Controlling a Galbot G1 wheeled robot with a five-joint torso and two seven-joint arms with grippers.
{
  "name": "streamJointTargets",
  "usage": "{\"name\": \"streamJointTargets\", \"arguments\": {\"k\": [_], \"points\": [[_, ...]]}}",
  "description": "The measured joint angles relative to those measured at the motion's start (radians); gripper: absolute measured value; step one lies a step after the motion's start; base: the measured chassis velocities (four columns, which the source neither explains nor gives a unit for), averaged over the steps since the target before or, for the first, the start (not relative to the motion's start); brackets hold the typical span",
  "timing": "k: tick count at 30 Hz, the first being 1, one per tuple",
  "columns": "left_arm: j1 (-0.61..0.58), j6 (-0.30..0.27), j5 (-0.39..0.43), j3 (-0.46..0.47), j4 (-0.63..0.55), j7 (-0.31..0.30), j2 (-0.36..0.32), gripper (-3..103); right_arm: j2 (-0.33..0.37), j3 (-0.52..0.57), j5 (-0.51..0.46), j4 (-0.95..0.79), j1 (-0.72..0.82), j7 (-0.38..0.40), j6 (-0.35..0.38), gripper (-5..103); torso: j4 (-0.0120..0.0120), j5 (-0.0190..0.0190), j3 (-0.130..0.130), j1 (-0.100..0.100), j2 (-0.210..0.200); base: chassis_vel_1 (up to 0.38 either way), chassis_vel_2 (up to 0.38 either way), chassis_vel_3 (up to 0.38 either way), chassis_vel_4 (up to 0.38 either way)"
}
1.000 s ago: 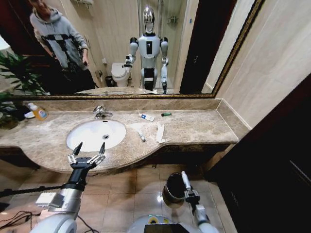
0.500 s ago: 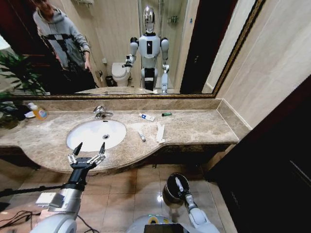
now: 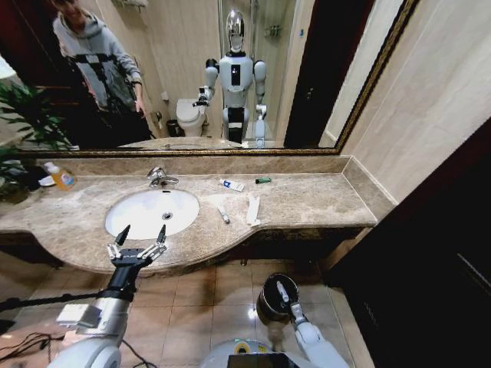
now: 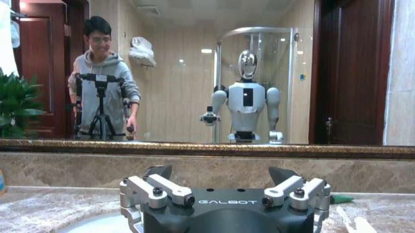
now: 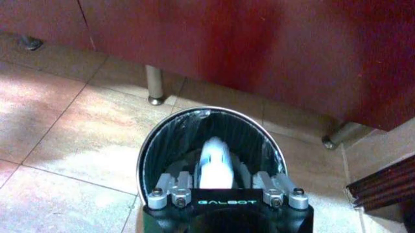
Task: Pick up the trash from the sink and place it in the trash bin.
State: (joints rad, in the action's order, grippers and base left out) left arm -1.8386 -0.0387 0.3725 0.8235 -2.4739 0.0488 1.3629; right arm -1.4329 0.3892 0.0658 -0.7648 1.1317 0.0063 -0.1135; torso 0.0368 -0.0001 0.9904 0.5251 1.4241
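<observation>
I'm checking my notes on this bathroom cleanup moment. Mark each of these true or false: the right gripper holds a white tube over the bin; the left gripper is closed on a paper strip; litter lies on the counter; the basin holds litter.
1. The right gripper holds a white tube over the trash bin. True.
2. The left gripper is shut on a paper strip. False: it is open and empty by the sink; the strip lies on the countertop.
3. Litter lies on the countertop. True.
4. The basin holds litter. False: none is visible inside.
</observation>
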Motion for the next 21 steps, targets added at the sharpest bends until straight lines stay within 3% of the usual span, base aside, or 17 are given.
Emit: {"name": "streamJointTargets", "arguments": {"k": [2,9,10,11,14,19,21], "points": [[0.0,0.0,0.0,0.0,0.0,0.0,0.0,100,-0.001,0.001,0.0,-0.006,0.004,0.001,0.001,47,0.0,0.0,0.0,0.0,0.0,0.0,0.0,0.0,0.0],[0.0,0.0,0.0,0.0,0.0,0.0,0.0,100,-0.002,0.012,-0.014,-0.137,0.071,0.007,0.039,79,0.0,0.0003,0.0,0.0,0.0,0.0,0.0,0.0,0.0],[0.0,0.0,0.0,0.0,0.0,0.0,0.0,100,-0.002,0.012,-0.014,-0.137,0.071,0.007,0.039,79,0.0,0.0003,0.0,0.0,0.0,0.0,0.0,0.0,0.0],[0.0,0.0,0.0,0.0,0.0,0.0,0.0,100,0.004,0.016,-0.015,-0.185,0.095,0.006,0.04,79,0.0001,0.0004,0.0,0.0,0.0,0.0,0.0,0.0,0.0],[0.0,0.0,0.0,0.0,0.0,0.0,0.0,100,0.03,0.037,-0.028,-0.39,0.189,0.0,0.053,95,0.0,0.0,0.0,0.0,0.0,0.0,0.0,0.0,0.0],[0.0,0.0,0.0,0.0,0.0,0.0,0.0,100,0.045,0.066,-0.079,-0.621,0.282,0.011,0.107,100,0.0,0.0002,0.0,0.0,0.0,0.0,0.0,0.0,0.0],[0.0,0.0,0.0,0.0,0.0,0.0,0.0,100,0.05,0.093,-0.116,-0.808,0.358,0.027,0.157,100,0.0,0.0001,0.0,0.0,0.0,0.0,0.0,0.0,0.0]]}}
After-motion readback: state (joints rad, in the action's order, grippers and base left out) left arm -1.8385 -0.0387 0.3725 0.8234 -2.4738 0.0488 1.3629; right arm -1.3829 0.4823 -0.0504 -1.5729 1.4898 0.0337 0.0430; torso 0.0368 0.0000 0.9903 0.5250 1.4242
